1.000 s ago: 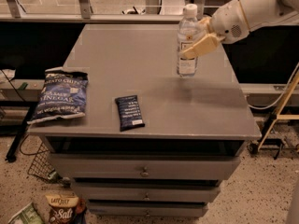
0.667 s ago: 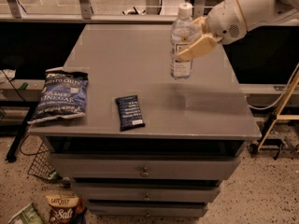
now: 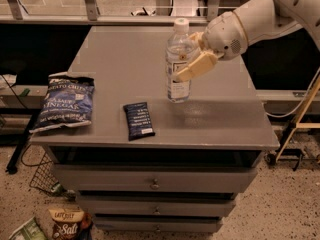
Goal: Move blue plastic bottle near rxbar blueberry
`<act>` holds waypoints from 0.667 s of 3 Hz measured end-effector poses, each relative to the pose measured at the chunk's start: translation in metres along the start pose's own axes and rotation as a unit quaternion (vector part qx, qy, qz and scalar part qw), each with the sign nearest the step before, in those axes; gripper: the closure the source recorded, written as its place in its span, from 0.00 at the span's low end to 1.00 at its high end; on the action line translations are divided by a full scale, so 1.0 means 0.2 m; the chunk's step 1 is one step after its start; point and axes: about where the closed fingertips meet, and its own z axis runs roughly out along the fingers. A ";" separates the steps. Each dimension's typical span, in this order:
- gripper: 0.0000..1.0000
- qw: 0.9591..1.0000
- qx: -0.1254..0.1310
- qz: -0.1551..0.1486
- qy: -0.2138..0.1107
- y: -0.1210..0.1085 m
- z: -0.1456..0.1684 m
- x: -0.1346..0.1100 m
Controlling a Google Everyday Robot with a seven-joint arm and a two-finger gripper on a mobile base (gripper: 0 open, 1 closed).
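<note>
1 gripper (image 3: 187, 67), mine, clenched on the clear bottle (image 3: 175, 54), holds it upright over the right half of the grey cabinet top (image 3: 125, 54). The dark bar (image 3: 138, 120) lies apart, front-left near the edge, with a chip bag (image 3: 65, 101) farther left.

table (image 3: 120, 54) | chip bag (image 3: 64, 104) left | rxbar blueberry (image 3: 138, 120) front-centre | jaws above right side

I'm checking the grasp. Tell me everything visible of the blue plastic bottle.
The blue plastic bottle is clear, with a white screw cap and a white label low on its body. It stands upright over the right half of the grey table, as the picture shows it. The hand clasps its middle from the picture's right. Whether its base touches the tabletop, I cannot tell.
</note>
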 end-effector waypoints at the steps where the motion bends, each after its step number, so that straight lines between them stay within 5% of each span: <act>1: 1.00 1.000 -0.018 0.006 -0.007 0.05 0.06 0.01; 2: 1.00 0.999 -0.034 0.008 -0.011 0.14 0.17 0.03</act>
